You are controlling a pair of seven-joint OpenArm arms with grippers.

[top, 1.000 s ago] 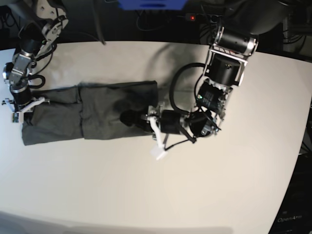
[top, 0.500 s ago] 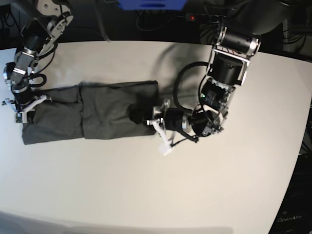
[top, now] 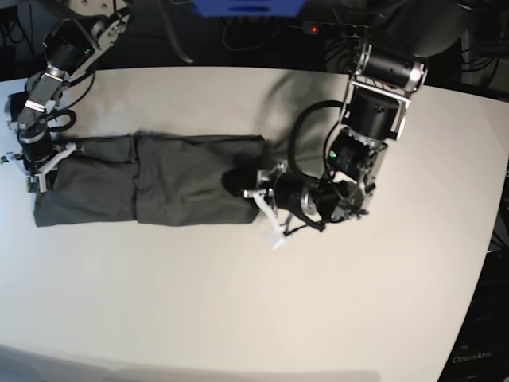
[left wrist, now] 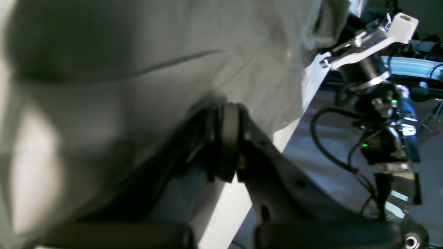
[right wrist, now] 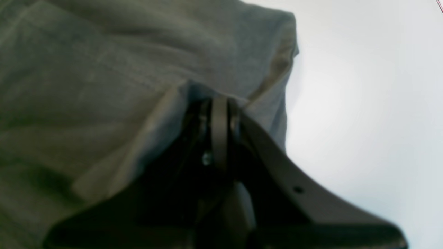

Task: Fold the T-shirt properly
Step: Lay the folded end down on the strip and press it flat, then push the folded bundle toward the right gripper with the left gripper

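Note:
The dark grey T-shirt (top: 159, 181) lies on the white table (top: 238, 302) as a long folded strip running left to right. My left gripper (top: 243, 185) is low at the strip's right end, shut on the cloth. In the left wrist view its fingertips (left wrist: 226, 117) pinch a fold of the T-shirt (left wrist: 138, 52). My right gripper (top: 36, 169) is at the strip's left end, also shut on the cloth. The right wrist view shows its fingertips (right wrist: 219, 107) closed, with the T-shirt (right wrist: 86, 69) bunched around them.
The left arm (top: 374, 103) folds over the table right of the shirt, with a white bracket (top: 274, 231) sticking out below its wrist. Cables and a blue object (top: 246, 6) lie beyond the table's far edge.
The left gripper has closed on the shirt's right edge and drawn it a little to the right. The right gripper has lifted the left end upward in view. The strip now lies straighter.

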